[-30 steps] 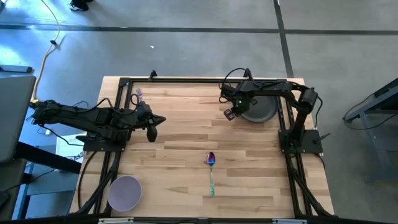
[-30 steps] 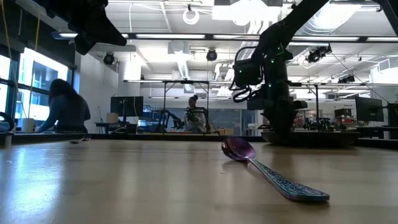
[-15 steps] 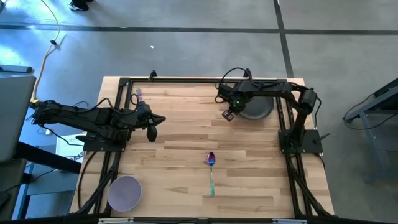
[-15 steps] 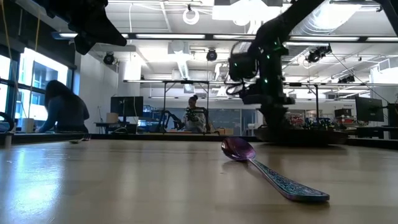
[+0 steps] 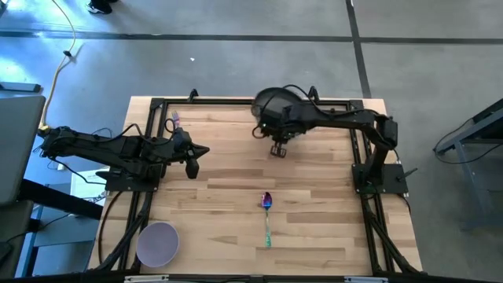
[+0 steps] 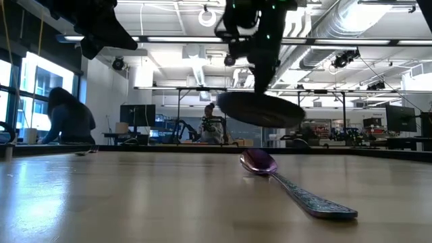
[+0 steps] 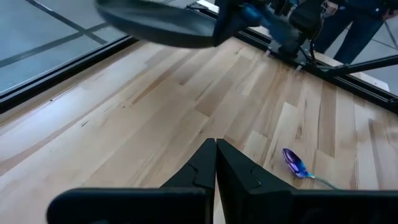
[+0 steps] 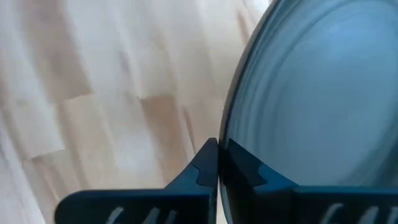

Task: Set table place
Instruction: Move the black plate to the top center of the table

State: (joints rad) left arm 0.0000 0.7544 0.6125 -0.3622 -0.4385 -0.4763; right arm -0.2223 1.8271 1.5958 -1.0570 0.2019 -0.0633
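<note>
Nearest the table's (image 5: 228, 169) front edge, the lavender bowl (image 5: 158, 243) sat at the front left corner. The spoon (image 5: 267, 214) lay mid-table, long axis front to back, purple head pointing away, teal handle toward the front. My left gripper (image 5: 191, 167) hung pinched closed on nothing over the left side. Farther back, my right gripper (image 5: 277, 147) clamped the dark plate's (image 5: 271, 102) rim, holding it clear above the back of the table.
</note>
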